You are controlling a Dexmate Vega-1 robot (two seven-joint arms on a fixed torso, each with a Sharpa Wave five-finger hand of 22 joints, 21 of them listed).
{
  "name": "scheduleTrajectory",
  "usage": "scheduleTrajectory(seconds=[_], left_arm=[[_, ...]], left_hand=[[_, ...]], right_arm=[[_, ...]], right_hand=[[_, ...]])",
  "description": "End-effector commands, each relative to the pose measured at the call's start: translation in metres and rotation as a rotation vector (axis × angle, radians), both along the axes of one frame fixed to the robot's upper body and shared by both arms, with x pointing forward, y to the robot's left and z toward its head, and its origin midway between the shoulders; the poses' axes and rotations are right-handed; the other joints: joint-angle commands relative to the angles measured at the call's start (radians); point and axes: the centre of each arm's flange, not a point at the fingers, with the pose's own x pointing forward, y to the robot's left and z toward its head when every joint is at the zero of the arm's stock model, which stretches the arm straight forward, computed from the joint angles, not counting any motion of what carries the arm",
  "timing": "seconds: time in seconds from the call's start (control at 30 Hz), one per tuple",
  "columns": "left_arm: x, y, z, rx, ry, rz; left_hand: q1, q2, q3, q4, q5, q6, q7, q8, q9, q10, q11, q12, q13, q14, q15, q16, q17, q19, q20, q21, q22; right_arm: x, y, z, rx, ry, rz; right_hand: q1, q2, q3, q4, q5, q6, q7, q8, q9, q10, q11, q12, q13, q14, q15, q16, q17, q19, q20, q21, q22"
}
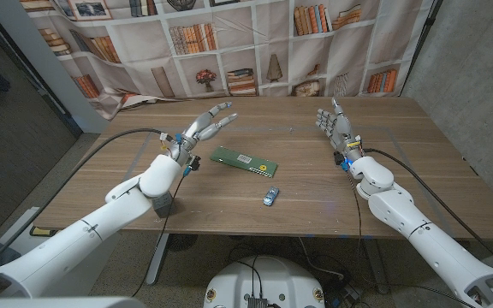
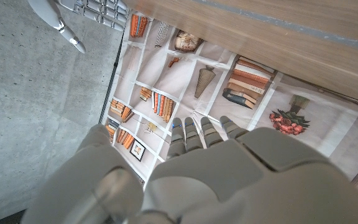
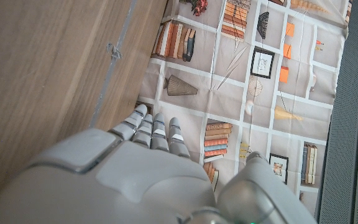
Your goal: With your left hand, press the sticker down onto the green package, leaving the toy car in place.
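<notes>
A flat green package [image 1: 245,160] lies near the middle of the table, with a small pale sticker [image 1: 243,159] on its top and a yellow mark near its right end. A small blue toy car [image 1: 270,197] stands just in front of the package's right end, apart from it. My left hand [image 1: 202,130] hovers left of and behind the package, fingers spread and holding nothing; its palm side shows in the left wrist view. My right hand [image 1: 335,127] stands upright at the right, fingers apart and empty; its palm side shows in the right wrist view.
The wooden table [image 1: 229,205] has bare surface around the package and car. A bookshelf-print backdrop [image 1: 229,43] hangs behind the far edge. Black cables [image 1: 109,145] run along both arms. My right hand [image 2: 86,9] also appears in the left wrist view.
</notes>
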Motion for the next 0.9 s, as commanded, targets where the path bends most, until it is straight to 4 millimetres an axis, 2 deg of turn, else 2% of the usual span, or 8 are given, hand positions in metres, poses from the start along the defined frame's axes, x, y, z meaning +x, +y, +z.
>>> scheduleTrajectory(seconds=[0.03,0.43,0.63,0.9], left_arm=[[-0.010,-0.015,0.003,0.076,-0.051,-0.022],[-0.032,-0.032,0.002,0.183,-0.174,0.089],[-0.037,-0.038,-0.001,0.215,-0.205,0.134],[-0.041,-0.042,-0.003,0.240,-0.215,0.139]], left_hand=[[0.005,-0.003,0.006,-0.006,-0.001,0.010,-0.001,0.000,0.001,0.014,-0.004,0.007,0.005,0.006,-0.002,0.005,0.003,0.002,0.004,0.003,0.003],[0.009,-0.003,0.004,-0.009,-0.002,0.035,-0.003,0.004,0.002,0.022,-0.003,0.006,0.005,0.014,-0.002,0.006,0.003,0.002,0.011,0.002,0.003],[0.011,-0.004,0.004,-0.010,-0.003,0.049,-0.004,0.007,0.002,0.022,-0.004,0.004,0.005,0.014,-0.004,0.005,0.003,0.002,0.012,0.001,0.003],[0.015,-0.003,0.002,-0.012,-0.003,0.109,-0.001,0.023,0.002,0.027,-0.004,0.002,0.006,0.016,-0.004,0.004,0.003,-0.002,0.018,-0.002,0.003]], right_arm=[[-0.001,0.004,-0.003,0.008,0.001,0.000],[0.001,0.006,0.000,0.001,-0.008,0.009],[0.003,0.007,0.002,-0.004,-0.007,0.014],[0.005,0.008,0.001,0.000,0.002,0.021]], right_hand=[[0.008,0.003,0.002,-0.007,-0.001,0.005,0.005,0.003,0.003,0.007,0.002,-0.002,0.001,-0.002,0.006,-0.001,0.003,0.002,0.002,-0.005,0.004],[0.010,0.004,0.001,-0.009,-0.002,0.005,0.003,0.002,0.003,0.008,0.001,-0.003,0.001,-0.002,0.006,-0.002,0.003,0.003,0.002,-0.008,0.004],[0.010,0.005,0.001,-0.010,-0.003,0.006,0.001,0.002,0.003,0.009,-0.002,-0.003,0.001,-0.005,0.005,-0.003,0.003,0.003,0.002,-0.009,0.004],[0.011,0.006,0.000,-0.011,-0.004,0.007,-0.002,0.001,0.003,0.010,-0.001,-0.003,0.001,-0.005,0.004,-0.003,0.003,0.003,0.002,-0.012,0.004]])
